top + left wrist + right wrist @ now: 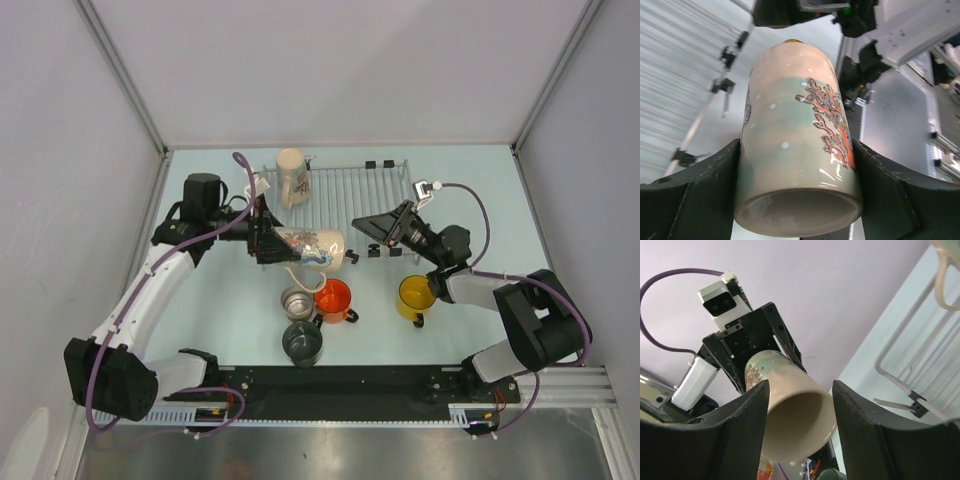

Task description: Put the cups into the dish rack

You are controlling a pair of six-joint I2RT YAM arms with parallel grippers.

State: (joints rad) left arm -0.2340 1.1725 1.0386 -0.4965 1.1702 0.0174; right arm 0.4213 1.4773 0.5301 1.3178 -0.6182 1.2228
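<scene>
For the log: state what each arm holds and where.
Left gripper holds the printed mug by its sides near the base; right gripper holds nothing.

A cup (291, 176) stands in the dish rack's (350, 190) left end.

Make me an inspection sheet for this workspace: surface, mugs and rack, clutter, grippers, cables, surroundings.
Surface: pale green table.
Job's things: rack at the far side; cream mug in its far-left corner; printed mug held on its side at the rack's near edge; steel mug, orange mug, dark mug and yellow mug on the table.
Clutter: nothing seen.
Grippers: left gripper shut on the printed mug; right gripper open, facing that mug's mouth, apart from it.
Cables: purple cables loop along both arms.
Surroundings: plain grey walls on three sides.
</scene>
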